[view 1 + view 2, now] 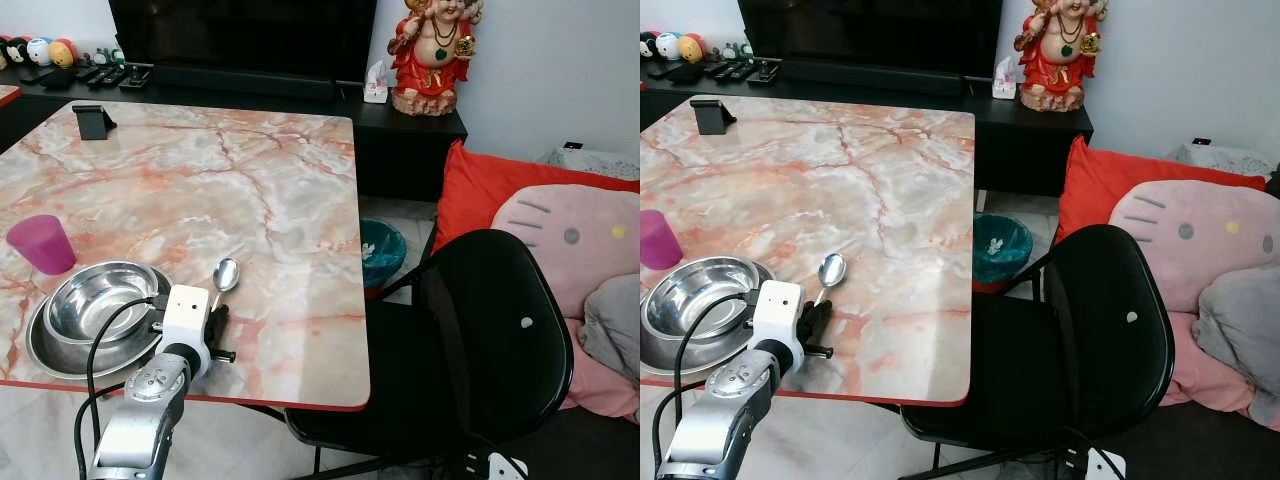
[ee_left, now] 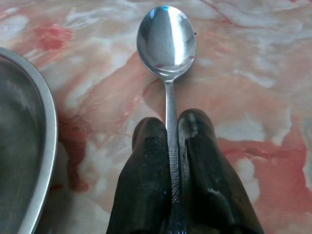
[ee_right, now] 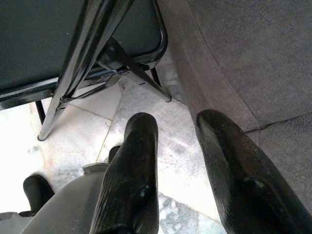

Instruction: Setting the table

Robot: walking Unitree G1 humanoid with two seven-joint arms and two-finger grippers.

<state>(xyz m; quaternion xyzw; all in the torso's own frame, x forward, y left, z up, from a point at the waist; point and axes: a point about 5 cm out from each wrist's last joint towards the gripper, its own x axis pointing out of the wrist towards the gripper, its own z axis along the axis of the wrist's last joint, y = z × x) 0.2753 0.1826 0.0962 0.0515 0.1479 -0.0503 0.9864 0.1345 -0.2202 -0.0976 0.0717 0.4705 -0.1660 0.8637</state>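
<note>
Far left on the marble counter [image 1: 250,170] there's a purple cup [image 1: 41,243], sitting just behind the steel bowl [image 1: 95,298], which is nested on a steel plate [image 1: 60,355] near the front edge. Way at the back left corner is a small black phone stand [image 1: 93,120], well away from everything else.

Just right of the bowl is the spoon [image 1: 224,276], lying flat on the counter with its bowl end pointing away from the robot. The left pincer [image 1: 214,330] is pinched on the spoon's handle: in the left wrist view the 2 black fingers [image 2: 146,185] are pressed against either side of the handle, with the plate rim right beside them. Spoon is beside the plate but not touching it as far as I can see.

Moving right, off the counter edge, there's a black folding chair [image 1: 480,340] pushed up close to the front right corner. Behind it on the floor is a teal bin [image 1: 381,250], and a red statue [image 1: 433,55] stands on the dark cabinet at the back. Far right is a red cushion [image 1: 480,195] and a pink plush pillow [image 1: 570,245].

The right pincer [image 3: 178,146] hangs low by the chair legs over the floor, its fingers spread apart with nothing between them.
</note>
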